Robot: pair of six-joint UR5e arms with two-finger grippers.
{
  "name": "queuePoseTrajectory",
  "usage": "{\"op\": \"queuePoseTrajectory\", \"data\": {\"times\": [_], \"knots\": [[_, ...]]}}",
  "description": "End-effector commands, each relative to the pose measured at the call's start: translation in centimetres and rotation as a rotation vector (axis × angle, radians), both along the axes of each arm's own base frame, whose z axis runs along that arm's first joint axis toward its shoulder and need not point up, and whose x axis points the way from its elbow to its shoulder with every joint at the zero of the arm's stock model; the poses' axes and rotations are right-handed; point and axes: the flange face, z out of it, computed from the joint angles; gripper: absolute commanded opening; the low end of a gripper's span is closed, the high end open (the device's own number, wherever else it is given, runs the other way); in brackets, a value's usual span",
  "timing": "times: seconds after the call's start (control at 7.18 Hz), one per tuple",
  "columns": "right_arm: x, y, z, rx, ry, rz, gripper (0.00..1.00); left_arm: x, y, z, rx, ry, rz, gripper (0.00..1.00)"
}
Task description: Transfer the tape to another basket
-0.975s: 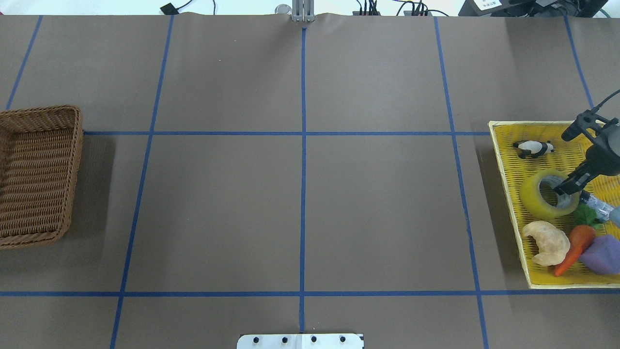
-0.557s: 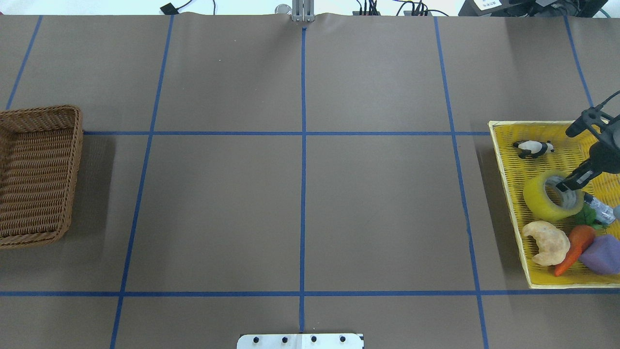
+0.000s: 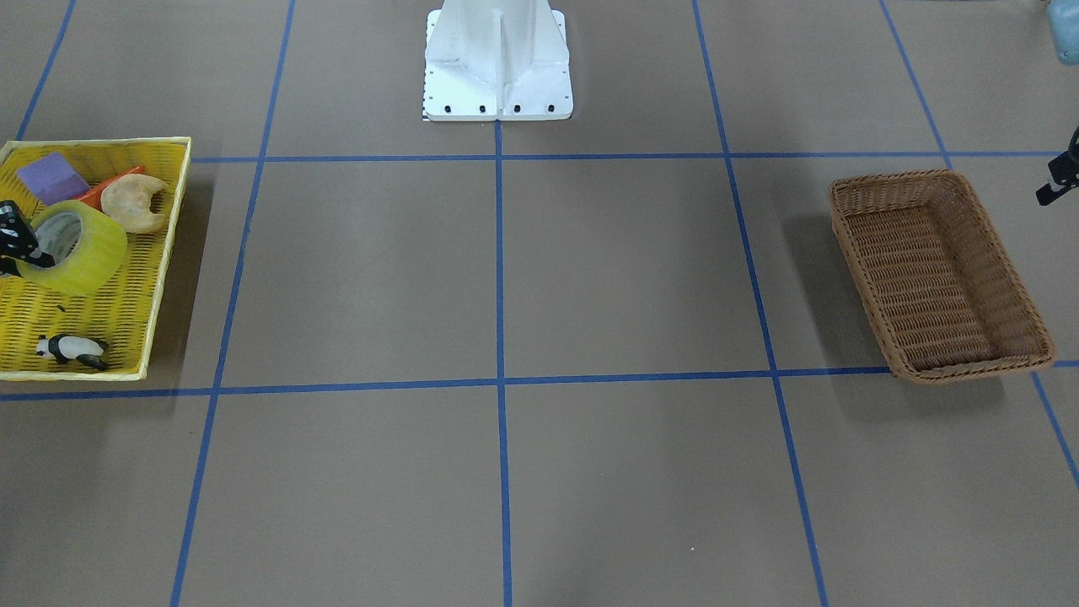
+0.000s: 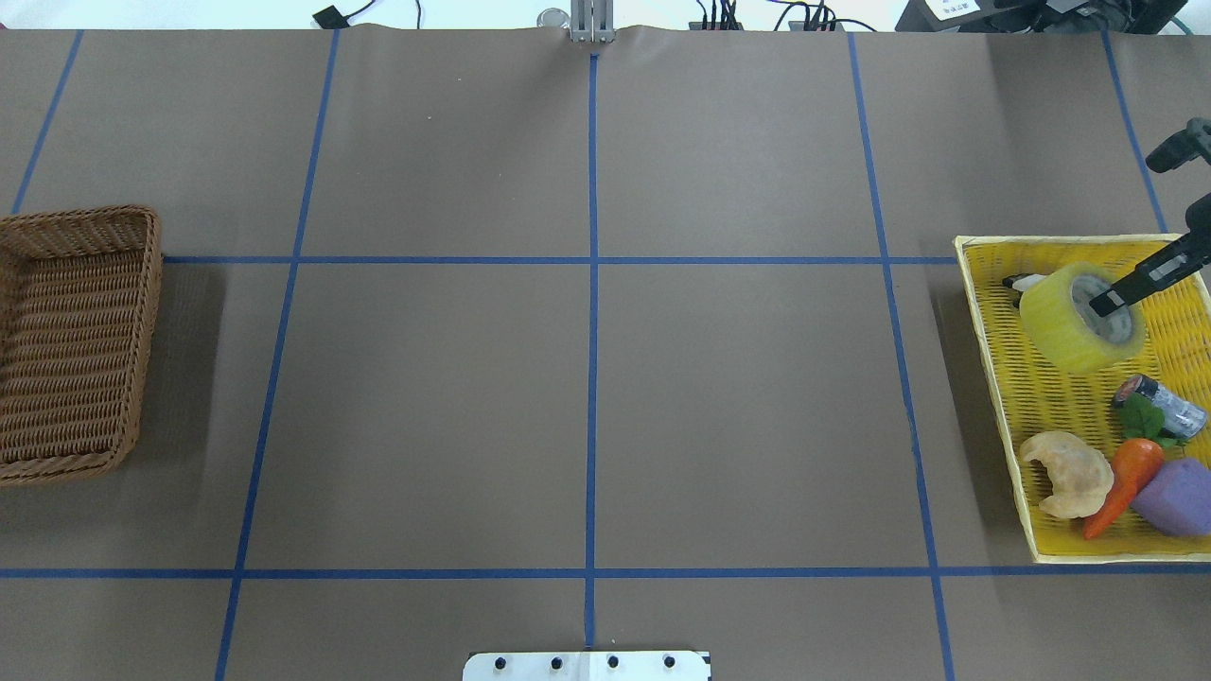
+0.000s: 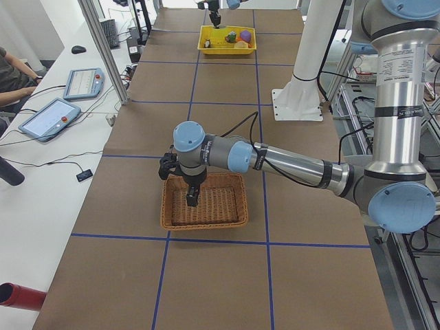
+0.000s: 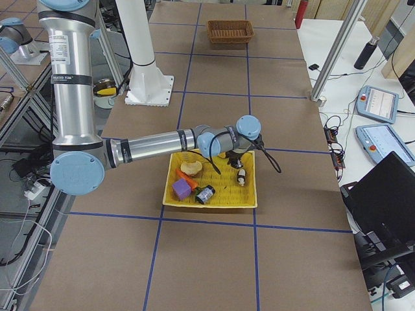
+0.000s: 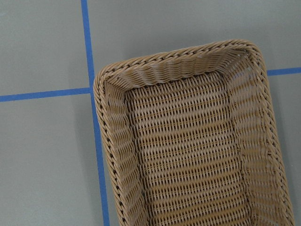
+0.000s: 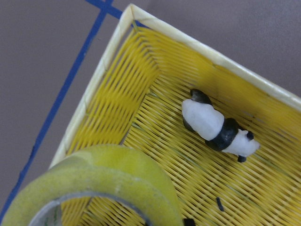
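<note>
- The right gripper (image 4: 1109, 301) is pinching the wide roll of translucent yellow packing tape (image 4: 1079, 317). One black finger reaches down inside the white core, so the roll's wall sits in the grip (the outer finger is hidden behind the roll in the overhead view).
- The tape hangs tilted on that finger, with the open core facing up and toward the arm's side. It's over the far half of the flat bright yellow plastic mesh basket (image 4: 1050, 407), close to that basket's far rim.
- From the right wrist camera the roll fills the bottom left corner, right under the lens, with the yellow mesh below it.
- A little black-and-white panda figurine (image 8: 214, 127) lies on the mesh just beside the roll. In the overhead view the roll covers most of it.
- Nearer the robot in the same basket are a small bottle with a dark cap (image 4: 1159, 405), a pale croissant-shaped toy (image 4: 1069, 473), an orange toy carrot (image 4: 1126, 482) and a purple block (image 4: 1173, 497). All of them are apart from the tape.
- The rectangular brown woven wicker basket (image 4: 76, 350) is at the opposite end of the brown paper-covered table (image 4: 738, 407), well apart from the tape.
- The left gripper (image 5: 192, 196) hovers over the wicker basket. Its fingers are spread.
</note>
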Motion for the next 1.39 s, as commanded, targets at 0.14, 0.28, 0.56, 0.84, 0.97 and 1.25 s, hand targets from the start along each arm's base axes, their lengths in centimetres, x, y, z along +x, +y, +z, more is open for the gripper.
{"op": "queuePoseTrajectory", "data": {"times": [0.14,0.28,0.56,0.84,0.97,1.25], "knots": [[-0.9,0.7,-4.7,-0.26,-0.308,-0.058,0.0,1.0,0.0,-1.4,0.027,0.121,0.031,0.98],[-1.0,1.1,-5.9,-0.328,-0.412,-0.097,0.0,1.0,-0.1,-1.3,0.03,0.121,0.031,0.98],[-0.9,1.5,-7.4,-0.4,-0.572,-0.167,0.0,1.5,-0.4,-1.8,0.03,0.155,0.044,0.98],[-1.6,-0.4,-8.4,-0.501,-0.748,-0.242,0.0,2.2,-1.3,-4.0,-0.012,0.287,0.02,0.98],[-2.7,-0.9,-9.0,-0.535,-0.812,-0.291,0.0,2.4,-1.9,-5.7,-0.043,0.331,-0.032,0.98],[-6.8,-3.9,-13.1,-0.536,-0.812,-0.346,0.0,3.2,-3.4,-7.3,-0.044,0.416,-0.097,0.98]]}}
